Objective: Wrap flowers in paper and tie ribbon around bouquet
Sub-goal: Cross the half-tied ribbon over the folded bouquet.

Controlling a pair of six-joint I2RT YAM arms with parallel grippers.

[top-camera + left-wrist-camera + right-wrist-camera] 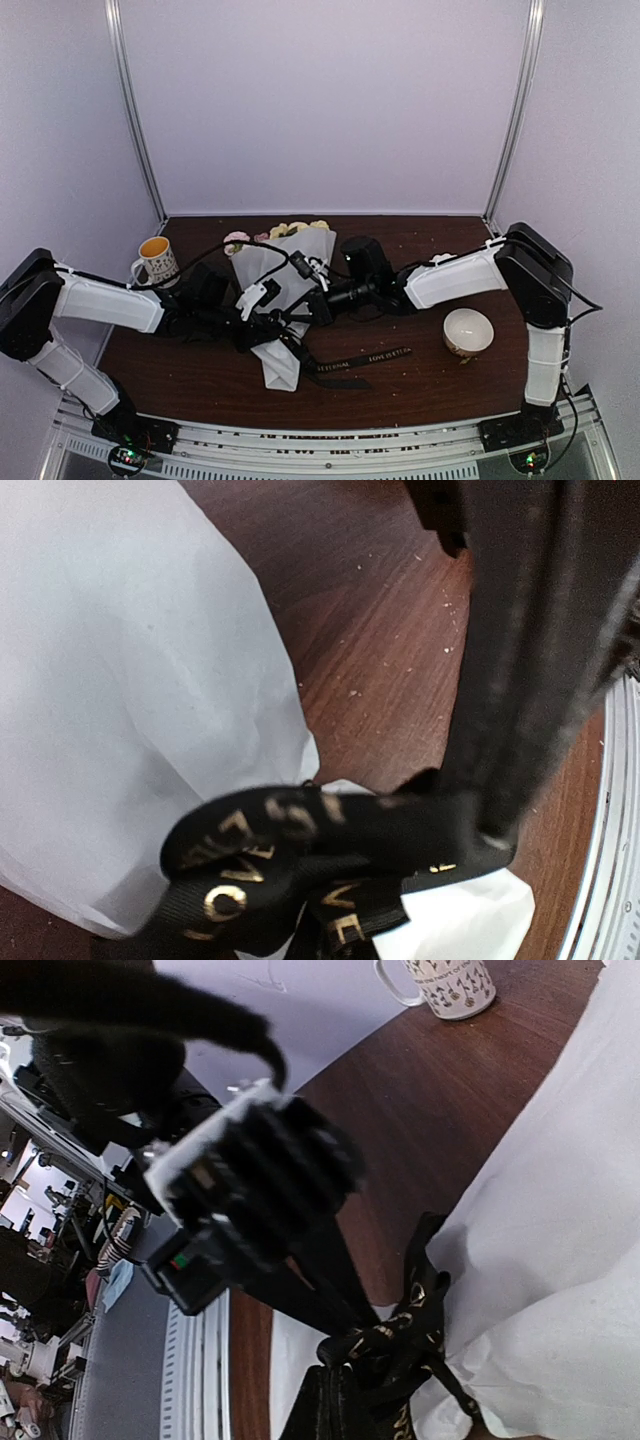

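Top view: bouquet (290, 268) lies ctr frame on the surface (420, 388), wide end toward top of frame, narrow end toward bottom. Flowers (290, 229) – yellow + pale pink – show at the wide end. Paper (130, 700) wrapped in a cone, fills left of the L wrist view.

Ribbon (270, 850): black w/ gold lettering, bunched in loops at the cone's narrow part. One loose tail lies flat on the surface, running to lower ctr-right of the top view.

L tool (488, 835): jaws together, at the ribbon loops, bottom ctr of its view.

R tool (325, 1405): jaws together, tip right at the ribbon loops, bottom ctr of its view – can't tell if ribbon is pinched.

Mug (156, 260) at ctr-left and bowl (468, 331) at right, both well apart from the bouquet.
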